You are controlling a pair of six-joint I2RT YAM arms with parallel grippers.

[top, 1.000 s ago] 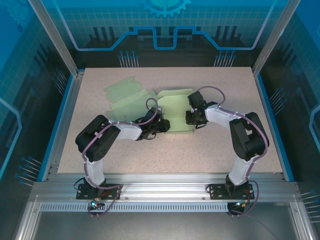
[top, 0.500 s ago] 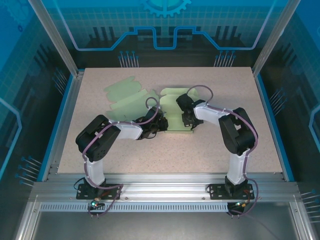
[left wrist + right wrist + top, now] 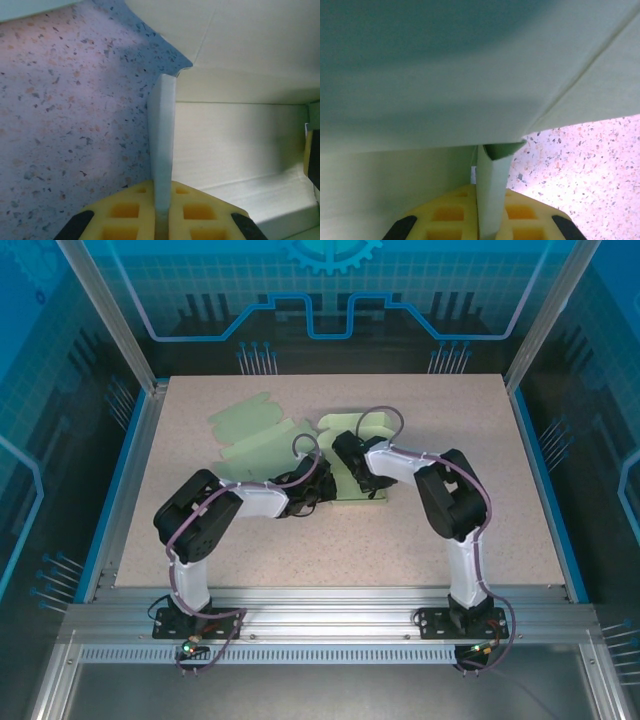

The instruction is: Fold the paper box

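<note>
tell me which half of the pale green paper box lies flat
Neither half, just the bottom, on the speckled table. The left and right walls stand up, pinched by left gripper and right gripper.

Robot lab cell, aluminium frame point(image 3: 320, 612), blue panels point(image 3: 320, 290) (printed circuitry)

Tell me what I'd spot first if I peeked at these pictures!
You'd spot the pale green paper box, spread partly flat in the middle of the speckled table. Two black-and-white arms meet over it. The left pincer is shut on a thin upright flap, and the right pincer is shut on another flap, where the box's right part stands up.
</note>
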